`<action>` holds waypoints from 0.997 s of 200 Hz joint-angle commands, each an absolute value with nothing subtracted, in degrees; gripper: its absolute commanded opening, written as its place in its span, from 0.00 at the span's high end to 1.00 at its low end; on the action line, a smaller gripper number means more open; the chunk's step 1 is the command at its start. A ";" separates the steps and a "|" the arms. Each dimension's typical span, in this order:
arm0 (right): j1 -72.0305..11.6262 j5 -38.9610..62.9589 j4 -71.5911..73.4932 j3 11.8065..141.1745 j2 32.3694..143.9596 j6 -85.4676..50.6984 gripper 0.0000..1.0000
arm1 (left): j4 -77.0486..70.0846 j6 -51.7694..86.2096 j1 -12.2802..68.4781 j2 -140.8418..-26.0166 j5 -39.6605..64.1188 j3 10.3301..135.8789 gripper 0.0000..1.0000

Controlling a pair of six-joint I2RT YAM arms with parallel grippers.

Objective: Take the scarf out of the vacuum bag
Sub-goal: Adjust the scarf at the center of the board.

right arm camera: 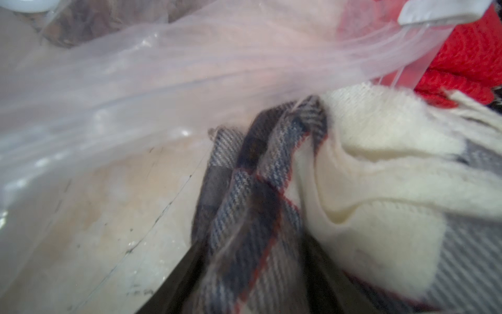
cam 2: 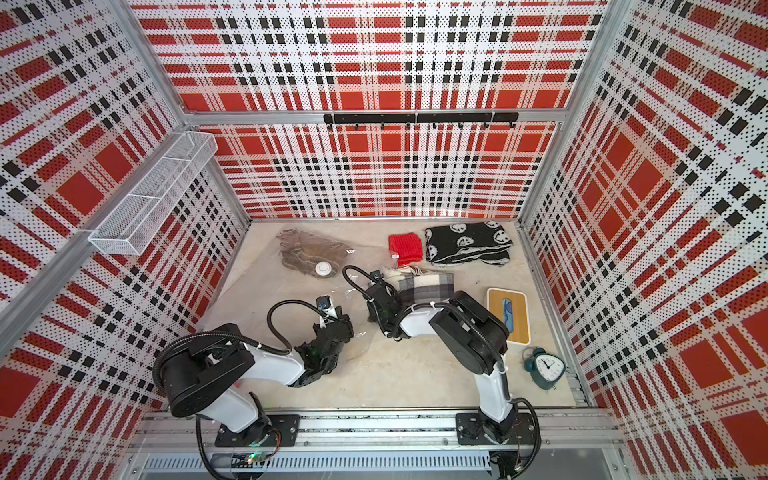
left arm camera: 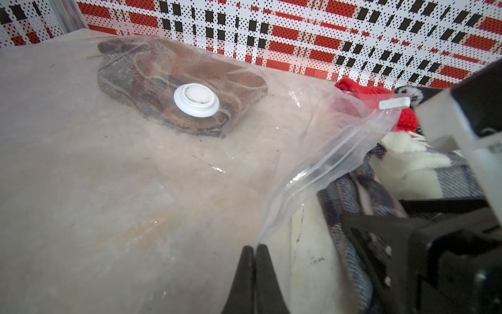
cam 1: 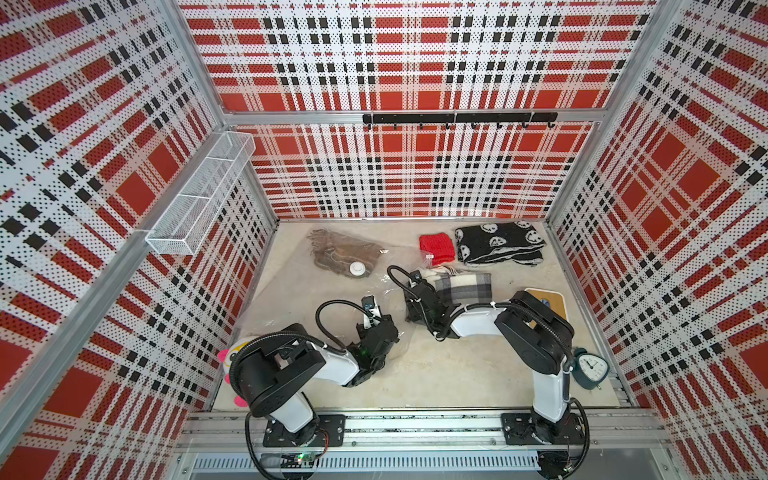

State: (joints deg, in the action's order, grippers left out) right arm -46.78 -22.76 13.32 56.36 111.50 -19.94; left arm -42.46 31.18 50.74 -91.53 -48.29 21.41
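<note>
Two left fingers (left arm camera: 241,271) pinch the vacuum bag (left arm camera: 326,168).

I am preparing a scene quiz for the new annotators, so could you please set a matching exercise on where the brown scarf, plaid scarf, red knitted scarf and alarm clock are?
1. brown scarf
2. plaid scarf
3. red knitted scarf
4. alarm clock

a. next to the black-and-white scarf
b. beside the right arm
c. inside the vacuum bag, under the white valve
d. at the bag's zip edge

Pairs: 1-c, 2-d, 3-a, 4-b
</note>
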 commanded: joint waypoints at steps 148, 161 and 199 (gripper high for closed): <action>-33.75 -12.96 12.87 44.25 99.96 -14.16 0.32 | -45.19 30.45 49.57 -87.69 -46.83 18.92 1.00; -33.75 -13.51 12.19 45.42 100.13 -14.45 0.30 | -45.33 30.35 49.41 -87.23 -45.88 18.91 1.00; -33.80 -13.40 10.61 46.69 95.88 -16.02 0.22 | -45.87 29.44 49.26 -84.40 -44.08 18.40 1.00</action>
